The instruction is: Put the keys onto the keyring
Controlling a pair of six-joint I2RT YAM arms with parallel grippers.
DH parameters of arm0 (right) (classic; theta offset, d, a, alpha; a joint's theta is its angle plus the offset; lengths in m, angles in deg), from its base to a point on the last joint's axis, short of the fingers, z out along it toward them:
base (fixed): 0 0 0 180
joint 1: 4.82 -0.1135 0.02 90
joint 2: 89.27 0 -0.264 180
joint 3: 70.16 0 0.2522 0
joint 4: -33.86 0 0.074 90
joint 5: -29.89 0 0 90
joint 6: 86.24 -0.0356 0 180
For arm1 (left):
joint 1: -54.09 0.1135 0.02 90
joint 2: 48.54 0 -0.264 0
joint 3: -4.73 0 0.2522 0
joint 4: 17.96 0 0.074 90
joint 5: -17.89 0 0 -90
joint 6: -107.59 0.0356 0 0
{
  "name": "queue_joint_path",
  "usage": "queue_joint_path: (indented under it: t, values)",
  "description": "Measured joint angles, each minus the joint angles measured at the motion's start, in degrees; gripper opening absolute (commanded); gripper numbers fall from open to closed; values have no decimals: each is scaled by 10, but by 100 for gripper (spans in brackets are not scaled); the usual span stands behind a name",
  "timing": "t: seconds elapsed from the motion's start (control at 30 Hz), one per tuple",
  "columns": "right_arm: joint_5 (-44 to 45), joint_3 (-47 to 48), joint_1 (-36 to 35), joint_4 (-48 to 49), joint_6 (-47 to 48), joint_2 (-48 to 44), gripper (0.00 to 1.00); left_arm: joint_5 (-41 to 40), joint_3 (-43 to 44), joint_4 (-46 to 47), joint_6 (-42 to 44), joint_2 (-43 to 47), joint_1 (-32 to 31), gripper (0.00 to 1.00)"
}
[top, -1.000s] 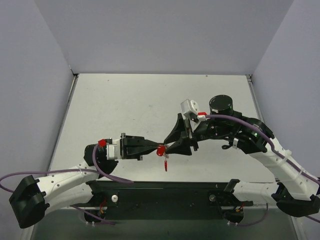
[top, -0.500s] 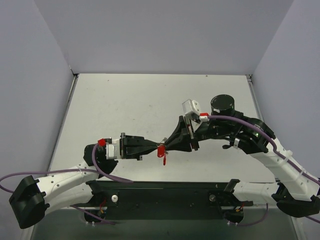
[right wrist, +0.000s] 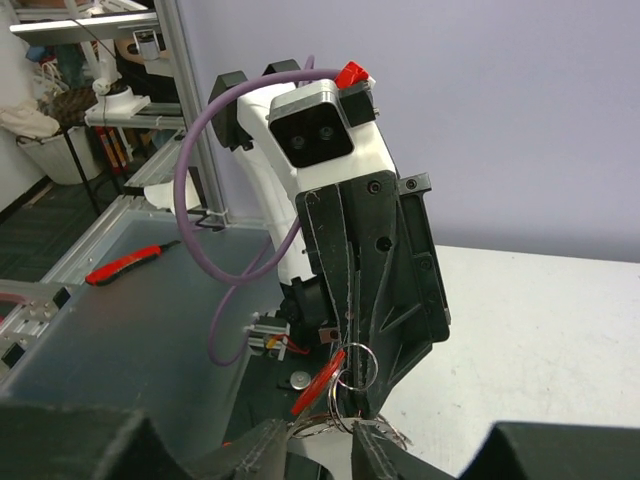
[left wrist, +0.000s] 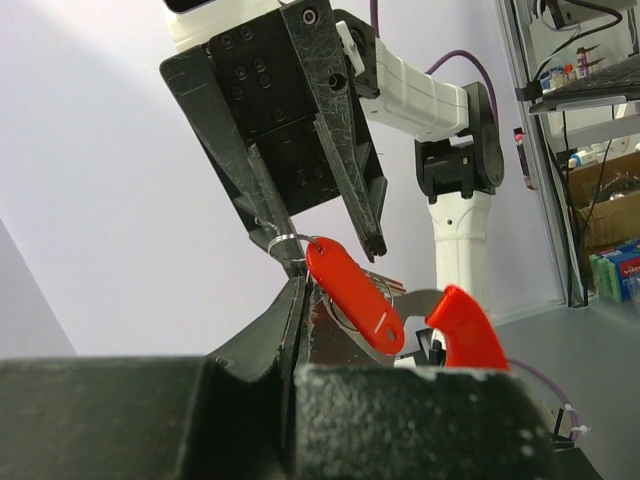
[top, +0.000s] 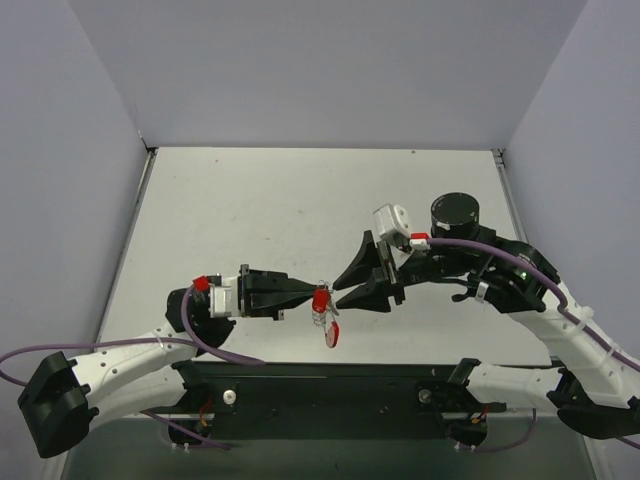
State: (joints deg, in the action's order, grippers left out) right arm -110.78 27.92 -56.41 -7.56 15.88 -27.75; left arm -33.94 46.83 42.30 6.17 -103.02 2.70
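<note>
The keyring (left wrist: 291,240) is a set of thin silver wire loops with a red oval tag (left wrist: 354,298). My left gripper (left wrist: 299,288) is shut on it and holds it above the table. A key with a red head (left wrist: 465,331) and a silver blade hangs from the loops, and shows in the top view as the key (top: 328,335) below the tag. My right gripper (top: 339,287) faces the left gripper (top: 308,293) tip to tip. It stands open, its fingers either side of the loops (right wrist: 354,366); whether they touch I cannot tell.
The white table (top: 300,210) lies below both arms, with grey walls at the back and sides. The black base rail (top: 330,385) runs along the near edge. A red-handled tool (right wrist: 125,262) lies on a shelf off the table.
My right gripper has closed in on the ring, then opened again and drawn back a little to the right. The key now hangs lower under the left gripper.
</note>
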Motion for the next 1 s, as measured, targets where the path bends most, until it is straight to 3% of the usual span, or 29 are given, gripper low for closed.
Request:
queue_joint_path:
  t: [0.57, 1.0]
  values:
    - [3, 0, -2, 1, 1, 5, 33, 1, 15, 0, -18, -7, 0, 0]
    - [22, -2, -2, 6, -1, 7, 24, 0, 17, 1, -25, -10, 0, 0]
